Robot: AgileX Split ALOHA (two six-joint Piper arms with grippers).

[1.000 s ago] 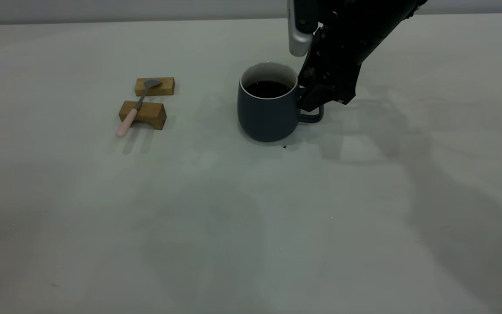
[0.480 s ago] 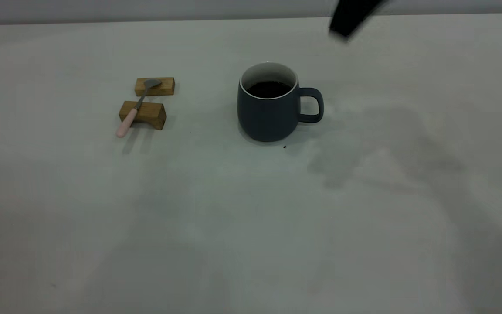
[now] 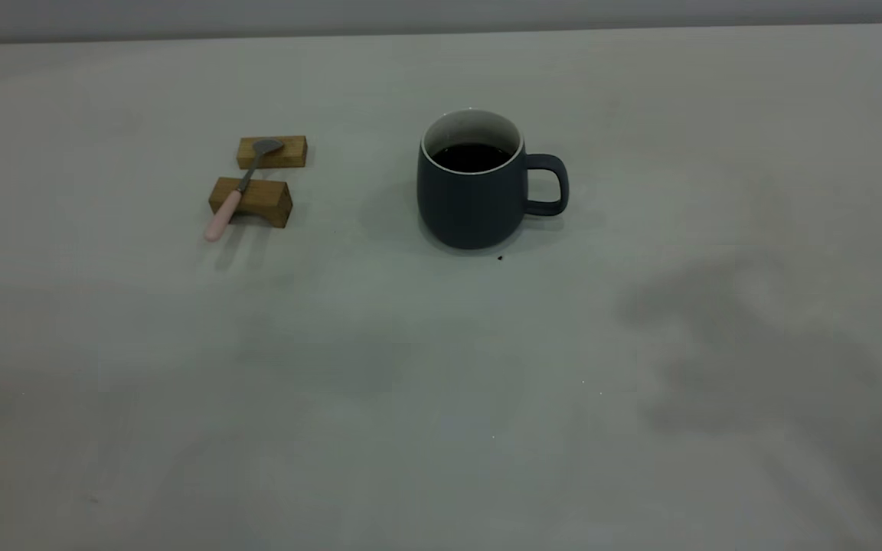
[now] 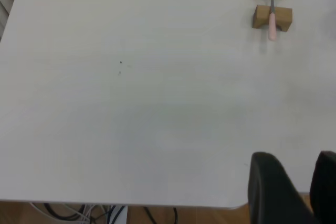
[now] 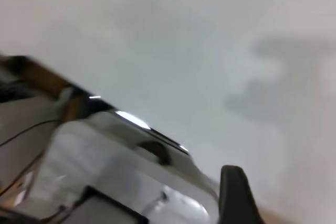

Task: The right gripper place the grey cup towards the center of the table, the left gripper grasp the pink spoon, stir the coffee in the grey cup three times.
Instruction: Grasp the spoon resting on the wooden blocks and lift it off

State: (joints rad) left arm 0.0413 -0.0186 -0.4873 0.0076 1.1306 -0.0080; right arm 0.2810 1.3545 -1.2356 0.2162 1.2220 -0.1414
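Dark slate-grey mug (image 3: 472,191) w/ black coffee (image 3: 472,156) stands mid-table (image 3: 441,383), handle to right. Pink-handled metal spoon (image 3: 236,191) lies across two brown wood blocks (image 3: 257,200) well left of it. Left gripper (image 4: 296,187) at table edge, far from spoon, fingers apart, empty. Right gripper: can't tell

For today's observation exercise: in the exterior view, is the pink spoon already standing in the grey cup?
No. The pink spoon lies across two wooden blocks, apart from the grey cup.
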